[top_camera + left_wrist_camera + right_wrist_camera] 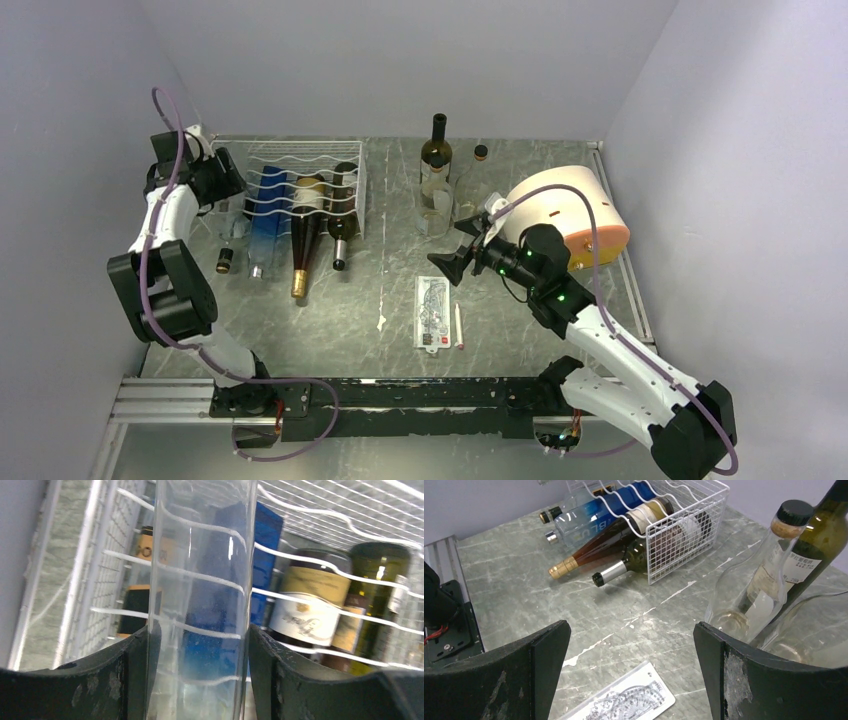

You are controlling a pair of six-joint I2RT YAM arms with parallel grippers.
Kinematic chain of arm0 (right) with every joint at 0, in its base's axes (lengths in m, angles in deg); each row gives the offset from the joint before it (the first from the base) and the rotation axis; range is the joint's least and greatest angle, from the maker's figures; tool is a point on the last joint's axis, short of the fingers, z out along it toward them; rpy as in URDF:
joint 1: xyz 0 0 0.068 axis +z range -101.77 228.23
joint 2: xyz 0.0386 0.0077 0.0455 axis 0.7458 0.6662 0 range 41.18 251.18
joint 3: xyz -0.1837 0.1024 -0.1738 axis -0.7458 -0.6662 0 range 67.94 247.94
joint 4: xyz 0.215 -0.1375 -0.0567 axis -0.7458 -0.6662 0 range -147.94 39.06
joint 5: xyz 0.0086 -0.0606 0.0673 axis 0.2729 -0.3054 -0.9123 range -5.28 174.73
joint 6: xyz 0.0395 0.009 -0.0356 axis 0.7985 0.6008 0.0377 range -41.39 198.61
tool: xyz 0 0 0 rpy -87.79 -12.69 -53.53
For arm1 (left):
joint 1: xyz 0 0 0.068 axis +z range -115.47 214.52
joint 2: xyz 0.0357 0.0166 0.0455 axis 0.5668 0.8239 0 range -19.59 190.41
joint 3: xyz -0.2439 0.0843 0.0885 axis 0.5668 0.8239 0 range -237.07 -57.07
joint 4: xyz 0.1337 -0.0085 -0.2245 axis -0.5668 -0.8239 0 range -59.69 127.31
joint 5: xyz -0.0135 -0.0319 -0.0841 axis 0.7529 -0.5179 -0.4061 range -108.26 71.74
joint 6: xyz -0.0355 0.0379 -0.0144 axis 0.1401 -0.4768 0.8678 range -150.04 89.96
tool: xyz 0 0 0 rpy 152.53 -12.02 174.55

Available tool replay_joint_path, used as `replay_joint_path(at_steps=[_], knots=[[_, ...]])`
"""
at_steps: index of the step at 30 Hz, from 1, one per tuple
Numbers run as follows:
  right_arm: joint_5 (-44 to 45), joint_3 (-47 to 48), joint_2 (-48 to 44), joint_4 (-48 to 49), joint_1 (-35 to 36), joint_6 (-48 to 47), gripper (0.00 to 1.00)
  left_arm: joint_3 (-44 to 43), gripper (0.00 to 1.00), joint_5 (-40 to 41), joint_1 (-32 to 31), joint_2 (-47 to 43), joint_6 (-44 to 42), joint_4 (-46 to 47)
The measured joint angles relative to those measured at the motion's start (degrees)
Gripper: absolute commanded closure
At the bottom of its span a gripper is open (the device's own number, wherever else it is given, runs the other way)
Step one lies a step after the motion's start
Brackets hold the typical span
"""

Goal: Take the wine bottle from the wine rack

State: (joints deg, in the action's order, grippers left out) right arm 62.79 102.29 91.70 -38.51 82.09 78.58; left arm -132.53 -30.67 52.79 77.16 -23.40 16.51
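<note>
Progress, by judgement: early. Grasp stage only, with no lift or withdrawal to be seen.

Found the clear, colourless glass bottle [200,580] between the fingers of the left gripper [200,647]. Black pads [142,675] set against the glass on both sides, so logged as a narrow hold on the bottle, not a free gap.

Located that gripper near the far-left corner of the grey marbled table [390,280], at the left end of the white wire rack of wavy rungs [358,195].

From above, made out only as a faint clear body at the rack's left side, just beside the flat blue bottle [265,220]. Unable to tell whether seated in the leftmost bay or lying just outside the frame.

Orientation: lying down, long axis running from the far edge towards the near edge. Roughly parallel to the brown bottle with gold foil [302,250] and the dark green bottle [342,215].

Left to do, as judged: bring the bottle away from the rungs without dragging its neighbours, then set it down on bare table.

Right gripper [631,645]: fingers wide apart, nothing between them, hovering over the middle-right of the table near the upright bottles [435,165] by the far edge. No part in the grasp.
</note>
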Motion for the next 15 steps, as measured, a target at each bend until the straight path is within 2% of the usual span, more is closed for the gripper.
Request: replay_joint_path(at_steps=[2, 10, 15], knots=[[0.5, 0.9, 0.0, -0.9, 0.0, 0.5, 0.01, 0.5, 0.92, -2.0, 0.0, -1.3, 1.7, -0.7], [4.5, 6.0, 0.4, -5.2, 0.1, 9.0, 0.0, 4.9, 0.93, -11.8, 0.7, -7.8, 8.1, -1.1], [5.7, 11.2, 4.0, -10.8, 0.1, 13.8, 0.0, 8.0, 0.93, -20.5, 0.7, -12.9, 13.1, -0.5]])
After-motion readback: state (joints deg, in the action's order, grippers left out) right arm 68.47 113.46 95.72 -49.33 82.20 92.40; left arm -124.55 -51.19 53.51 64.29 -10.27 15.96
